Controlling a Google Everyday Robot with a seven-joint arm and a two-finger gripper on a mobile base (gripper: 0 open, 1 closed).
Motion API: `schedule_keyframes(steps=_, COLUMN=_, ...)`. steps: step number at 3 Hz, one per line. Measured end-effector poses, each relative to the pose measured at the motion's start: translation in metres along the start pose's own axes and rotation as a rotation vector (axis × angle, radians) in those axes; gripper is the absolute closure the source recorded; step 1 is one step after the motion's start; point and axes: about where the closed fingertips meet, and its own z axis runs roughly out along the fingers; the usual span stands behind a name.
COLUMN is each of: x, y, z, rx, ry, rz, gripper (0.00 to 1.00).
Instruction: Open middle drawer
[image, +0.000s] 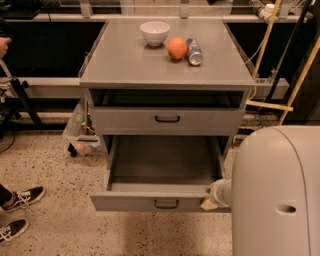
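Note:
The middle drawer (162, 202) stands pulled far out of the grey cabinet, its plain grey tray (162, 160) bare and its black bar handle (166, 203) at the centre of the front panel. Above it a matching drawer (167, 120) sits nearly shut, with a dark gap over it. No drawer shows below the open one. My gripper (212, 197) is at the right front corner of the open drawer, touching or just beside its front panel. The arm's white body (275, 190) hides most of it.
On the cabinet top (125, 60) stand a white bowl (154, 32), an orange (177, 48) and a lying can (194, 51). A person's sneakers (20, 197) are on the speckled floor at the left. A plastic bin (80, 135) and wooden sticks (300, 75) flank the cabinet.

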Motion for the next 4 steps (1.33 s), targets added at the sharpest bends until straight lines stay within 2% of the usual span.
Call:
schedule_keyframes(steps=2, x=0.003, y=0.002, z=-0.002, rx=-0.008, ry=0.013, rz=-0.018, gripper=1.00)
schedule_keyframes(steps=3, x=0.016, y=0.020, z=-0.006, rx=-0.021, ry=-0.005, rz=-0.041, gripper=1.00)
schedule_keyframes(steps=4, x=0.012, y=0.021, z=-0.010, rx=-0.021, ry=-0.005, rz=-0.041, gripper=1.00)
